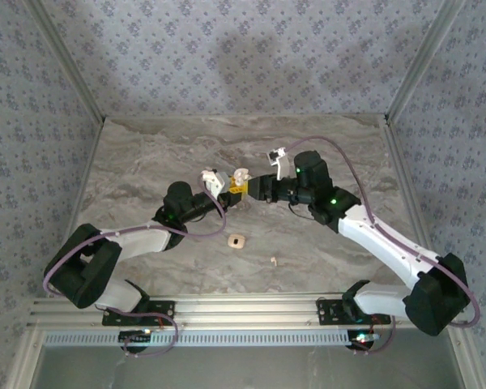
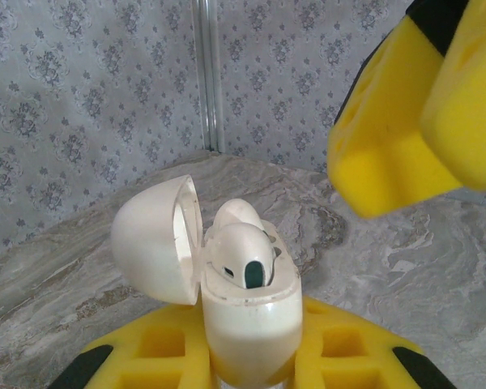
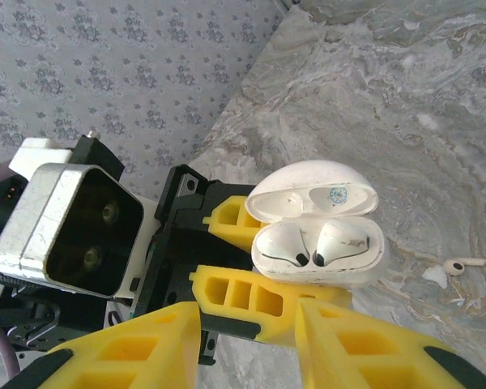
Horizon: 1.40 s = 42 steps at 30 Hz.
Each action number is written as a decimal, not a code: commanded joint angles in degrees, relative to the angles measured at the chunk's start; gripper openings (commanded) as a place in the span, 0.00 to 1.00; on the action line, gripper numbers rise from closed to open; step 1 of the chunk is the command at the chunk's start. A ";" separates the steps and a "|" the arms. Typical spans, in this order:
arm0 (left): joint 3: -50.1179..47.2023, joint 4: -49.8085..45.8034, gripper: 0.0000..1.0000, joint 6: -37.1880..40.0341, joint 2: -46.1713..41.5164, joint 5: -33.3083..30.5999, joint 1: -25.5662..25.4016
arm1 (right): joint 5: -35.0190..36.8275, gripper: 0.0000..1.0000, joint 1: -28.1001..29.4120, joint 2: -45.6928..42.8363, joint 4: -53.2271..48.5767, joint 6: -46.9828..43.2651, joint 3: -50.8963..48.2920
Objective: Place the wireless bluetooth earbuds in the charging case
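On marble table [image 1: 146, 162]: puck [image 1: 236, 241], earbud [image 1: 273, 261]

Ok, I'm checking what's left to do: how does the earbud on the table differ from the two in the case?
The loose earbud lies flat on the table; the two cased earbuds stand upright in the open case. The loose earbud shows its whole stem; the cased earbuds hide theirs. All are whitish.
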 commanded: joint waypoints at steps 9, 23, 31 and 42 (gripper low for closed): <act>1.69 -1.28 0.09 0.85 -2.36 8.57 -0.47 | -2.04 0.45 -5.80 -3.59 -4.93 -6.43 0.92; 9.15 -22.29 0.09 7.79 -4.79 22.62 -0.62 | -16.67 0.61 -11.88 -4.64 -22.09 -38.95 10.18; 12.42 -32.88 0.09 13.73 -6.04 23.17 -1.13 | -10.97 0.75 -10.53 -4.33 -34.05 -62.79 16.06; 12.79 -34.74 0.10 15.20 -6.17 22.99 -1.85 | -5.53 0.87 -5.20 1.86 -42.99 -81.72 19.93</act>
